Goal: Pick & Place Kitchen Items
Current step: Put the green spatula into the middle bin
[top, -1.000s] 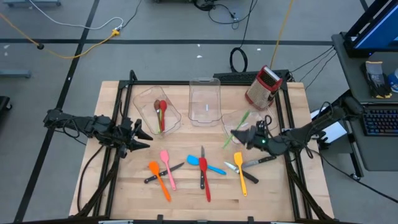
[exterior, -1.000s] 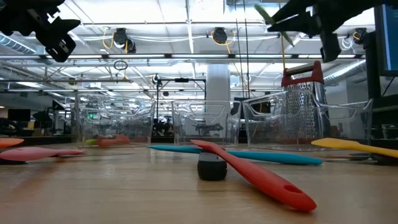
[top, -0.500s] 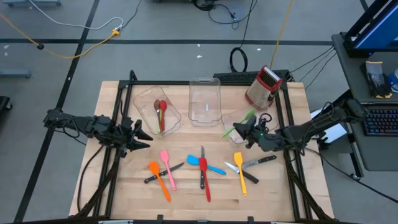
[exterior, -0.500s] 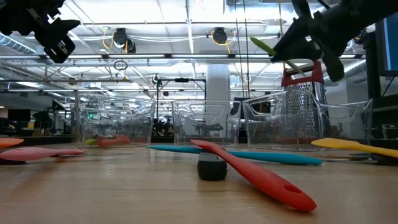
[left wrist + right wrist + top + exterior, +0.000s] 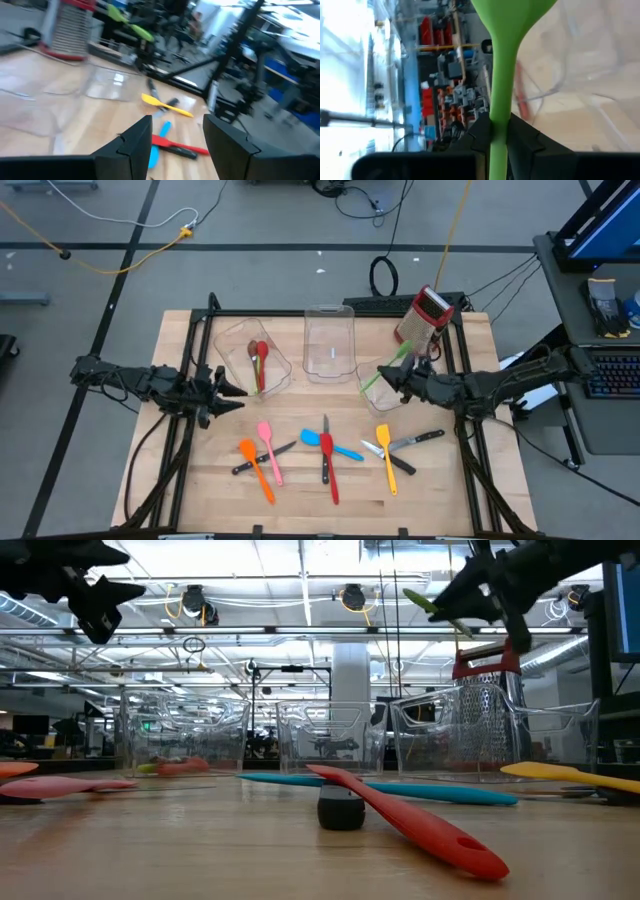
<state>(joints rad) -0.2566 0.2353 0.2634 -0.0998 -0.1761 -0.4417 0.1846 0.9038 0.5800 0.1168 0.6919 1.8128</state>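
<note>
wooden slats make up the bench [image 5: 300, 490], which sits on a grey floor crossed by cables; the low view looks past it into a hall with bright ceiling lights.

the right tool [image 5: 388, 378] is right of centre in the high view, above the right-hand clear bin [image 5: 372, 373], and it is clenched on the handle of a green spatula [image 5: 385, 371]. in the right wrist view the green handle [image 5: 499, 100] runs straight between the two dark fingers [image 5: 481, 131]. in the low view the green blade [image 5: 432, 606] sticks out at the upper right, well above the bench, with the red-topped grater [image 5: 487, 690] behind it.

the left tool [image 5: 222, 390] hangs at the left of the frame, just beside the left bin [image 5: 278, 370], its fingers [image 5: 132, 140] parted with nothing between them. that bin holds a red spoon [image 5: 262, 360] and a brown spoon [image 5: 252, 352]. the middle bin [image 5: 329, 340] stands at the upper centre.

loose utensils lie across the lower middle of the bench: an orange spatula [image 5: 254, 468], a pink spatula [image 5: 268, 450], a black-handled knife [image 5: 262, 456] crossing under those two, a blue spatula [image 5: 328, 444], a red spatula [image 5: 329, 470], a yellow spatula [image 5: 386, 456], and another knife [image 5: 420, 439] to the right of it. in the low view the red spatula [image 5: 410, 820] lies nearest, tilted over a dark handle end [image 5: 341, 808].
</note>
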